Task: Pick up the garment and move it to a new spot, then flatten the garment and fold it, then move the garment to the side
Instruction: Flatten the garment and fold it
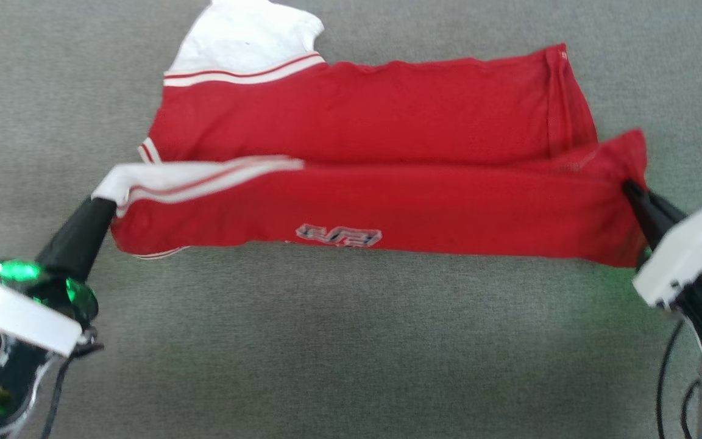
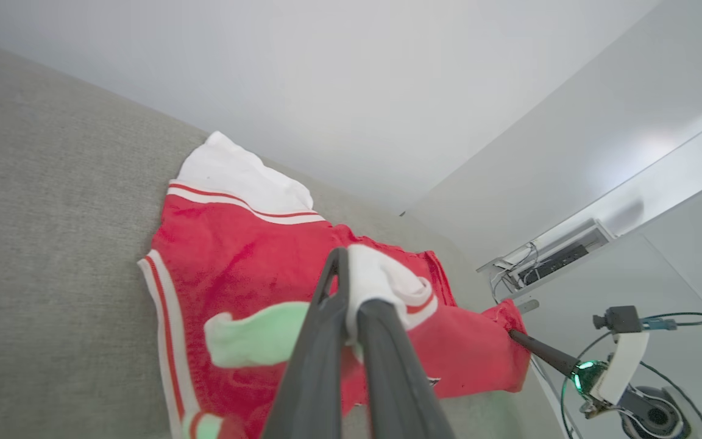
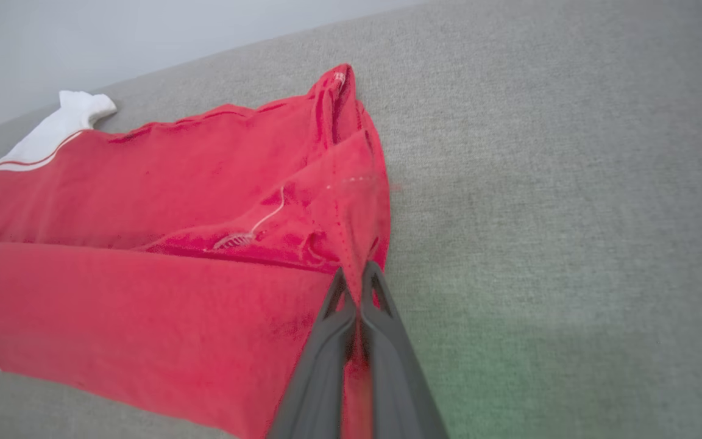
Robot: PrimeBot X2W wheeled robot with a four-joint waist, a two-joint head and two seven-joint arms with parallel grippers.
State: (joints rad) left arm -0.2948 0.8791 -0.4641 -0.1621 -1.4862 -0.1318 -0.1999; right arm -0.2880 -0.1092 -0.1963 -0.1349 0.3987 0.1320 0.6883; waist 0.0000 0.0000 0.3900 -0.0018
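Observation:
The garment is a red T-shirt with white sleeve ends, spread sideways on the grey surface. Its near long edge is lifted and carried over the rest, dark letters showing on the lifted part. My left gripper is shut on the white sleeve end at the left. My right gripper is shut on the red hem corner at the right. In the left wrist view the left gripper pinches white cloth. The right gripper clamps the garment's red edge in the right wrist view.
The grey fabric surface runs wide on the near side of the shirt. A pale wall rises behind it. In the left wrist view a ledge with a dark box and cables sits beyond the surface's far edge.

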